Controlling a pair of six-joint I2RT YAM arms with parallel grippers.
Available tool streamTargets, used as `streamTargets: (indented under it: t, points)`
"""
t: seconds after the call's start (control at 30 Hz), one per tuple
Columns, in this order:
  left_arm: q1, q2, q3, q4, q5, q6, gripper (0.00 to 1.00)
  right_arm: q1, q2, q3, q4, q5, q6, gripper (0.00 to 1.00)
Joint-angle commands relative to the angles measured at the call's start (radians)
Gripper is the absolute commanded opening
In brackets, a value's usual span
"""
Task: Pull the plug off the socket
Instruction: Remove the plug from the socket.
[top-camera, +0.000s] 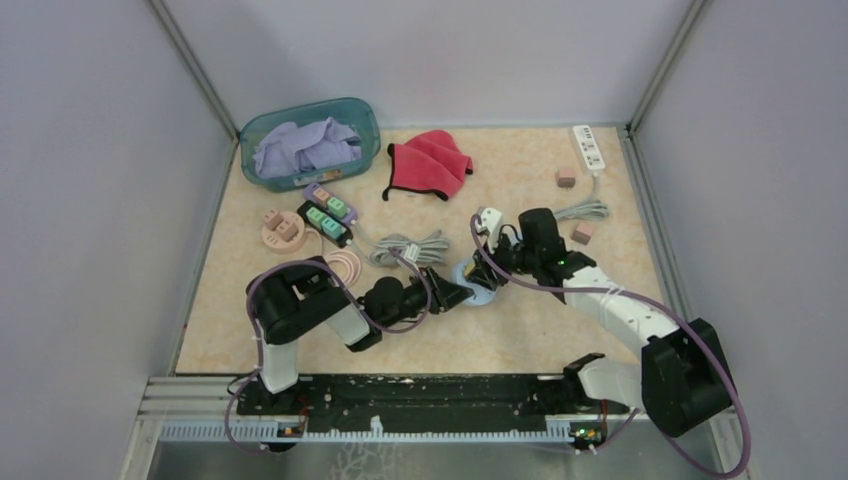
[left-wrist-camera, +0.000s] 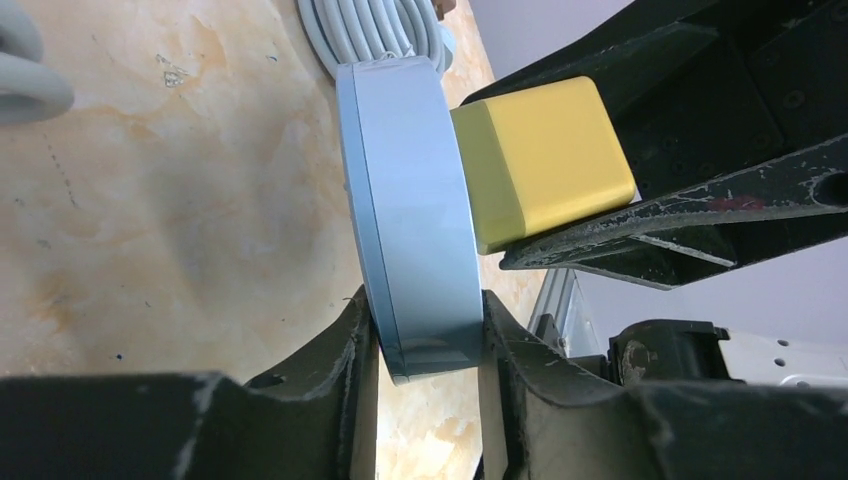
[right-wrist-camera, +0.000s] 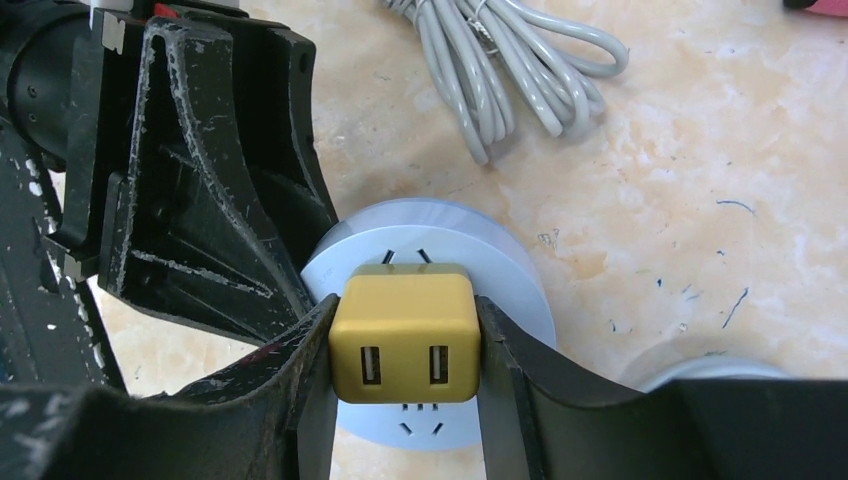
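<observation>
A round pale-blue socket (top-camera: 481, 284) is held tilted over mid-table; it also shows in the left wrist view (left-wrist-camera: 415, 210) and the right wrist view (right-wrist-camera: 510, 270). A yellow plug (right-wrist-camera: 404, 335) with two USB ports sits plugged into its face, also visible in the left wrist view (left-wrist-camera: 545, 160). My left gripper (left-wrist-camera: 428, 345) is shut on the socket's rim, one finger on each flat side. My right gripper (right-wrist-camera: 404, 345) is shut on the yellow plug, fingers (right-wrist-camera: 505, 370) pressed on both its sides. In the top view the two grippers meet at the socket, left (top-camera: 455, 293) and right (top-camera: 498, 268).
A coiled grey cable (top-camera: 408, 249) lies just behind the socket. Power strips (top-camera: 326, 212), a pink ring (top-camera: 345, 264), a round pink socket (top-camera: 281, 230), a blue bin of cloth (top-camera: 310, 143), a red cloth (top-camera: 430, 162), a white power strip (top-camera: 589, 146) and small blocks (top-camera: 582, 233) lie around.
</observation>
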Motion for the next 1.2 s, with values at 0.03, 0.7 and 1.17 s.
streamTargets:
  t: [0.03, 0.7, 1.17]
  points:
    - [-0.006, 0.0, -0.013, 0.01, -0.05, -0.002, 0.0, 0.045, -0.071, -0.025, 0.141, 0.027, 0.098, 0.0]
    - [0.068, 0.009, -0.141, 0.23, -0.005, -0.069, 0.0, 0.034, -0.077, -0.029, 0.182, -0.028, 0.175, 0.0]
    - [0.056, -0.078, -0.052, -0.025, -0.046, 0.002, 0.0, 0.154, -0.034, -0.026, 0.273, 0.334, 0.245, 0.0]
